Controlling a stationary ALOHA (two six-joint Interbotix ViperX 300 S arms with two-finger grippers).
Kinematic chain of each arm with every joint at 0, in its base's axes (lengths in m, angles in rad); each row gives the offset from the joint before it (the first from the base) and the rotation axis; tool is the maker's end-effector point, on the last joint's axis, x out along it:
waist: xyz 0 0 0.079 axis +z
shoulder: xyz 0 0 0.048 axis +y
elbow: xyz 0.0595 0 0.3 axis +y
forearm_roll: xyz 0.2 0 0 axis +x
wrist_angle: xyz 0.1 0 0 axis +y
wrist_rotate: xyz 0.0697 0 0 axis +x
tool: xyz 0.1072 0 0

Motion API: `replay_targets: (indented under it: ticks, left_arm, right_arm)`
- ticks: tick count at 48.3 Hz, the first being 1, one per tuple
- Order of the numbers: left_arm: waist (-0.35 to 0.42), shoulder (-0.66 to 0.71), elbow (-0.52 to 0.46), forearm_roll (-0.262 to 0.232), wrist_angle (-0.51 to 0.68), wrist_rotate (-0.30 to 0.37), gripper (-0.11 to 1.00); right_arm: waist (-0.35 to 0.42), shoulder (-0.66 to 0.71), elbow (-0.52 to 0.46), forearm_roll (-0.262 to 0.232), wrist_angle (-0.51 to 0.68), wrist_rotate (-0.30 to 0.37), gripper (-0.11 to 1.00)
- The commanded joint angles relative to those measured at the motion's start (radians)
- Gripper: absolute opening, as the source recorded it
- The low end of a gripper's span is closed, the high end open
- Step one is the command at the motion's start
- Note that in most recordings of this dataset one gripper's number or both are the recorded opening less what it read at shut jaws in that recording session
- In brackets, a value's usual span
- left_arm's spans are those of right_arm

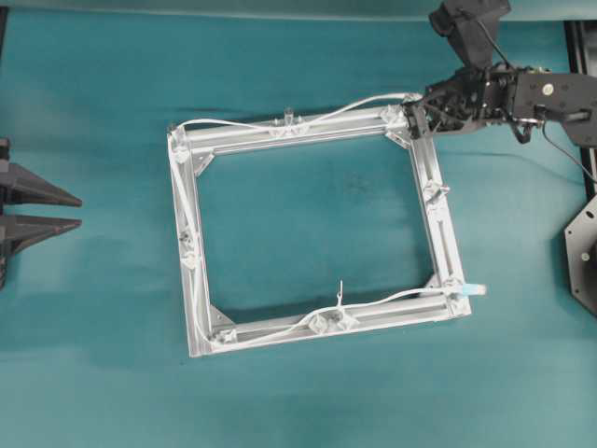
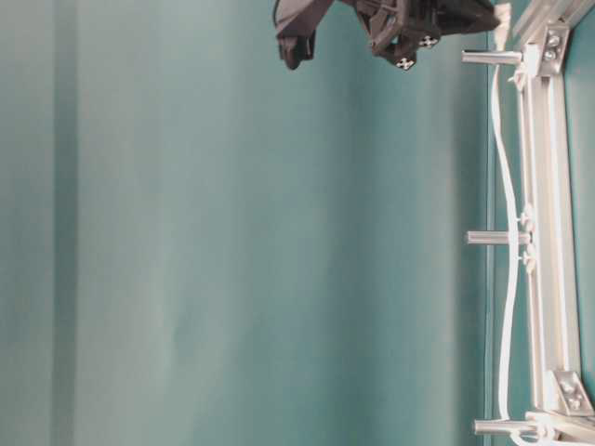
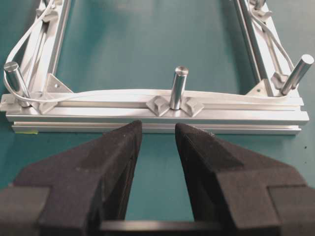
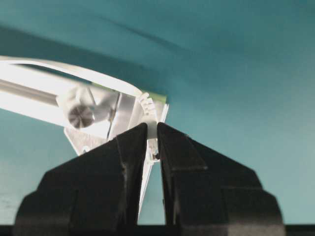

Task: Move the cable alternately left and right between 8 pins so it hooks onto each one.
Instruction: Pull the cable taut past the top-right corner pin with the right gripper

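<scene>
The right gripper is clenched on the cable, the white cord pinched between its two black fingers at the top right corner of the frame as the overhead view shows it; just left of the fingertips in the right wrist view stands a corner pin, seen end on, and the cord arcs away over it to the left; beyond that lies only the green table cover.

From the grip the cable runs along the far bar past the middle pin, round the left corner, down the left bar, then along the near bar to a blue-tipped end jutting past the bottom right corner; how it sits against each pin there is too small to tell.

The left gripper is released, its jaws about half open and holding nothing; just ahead of its tips lies a frame bar with the cord along it passing behind an upright pin; further pins stand at the two corners either side.
</scene>
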Motion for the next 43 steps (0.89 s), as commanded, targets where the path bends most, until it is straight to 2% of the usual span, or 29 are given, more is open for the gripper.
replay_targets:
  ticks: [1,10,43]
  left_arm:
    - [-0.002,0.008,-0.012,0.003,-0.008,-0.005,0.38]
    - [-0.002,0.006,-0.012,0.003,-0.009,-0.005,0.38]
    - [-0.002,0.006,-0.012,0.003,-0.009,-0.005,0.38]
  right_arm:
    - [0.018,-0.005,-0.008,0.032,-0.002,0.003,0.10]
    - [0.043,0.014,-0.015,0.098,-0.011,0.003,0.10]
    - [0.044,0.008,-0.031,0.103,0.018,0.000,0.10]
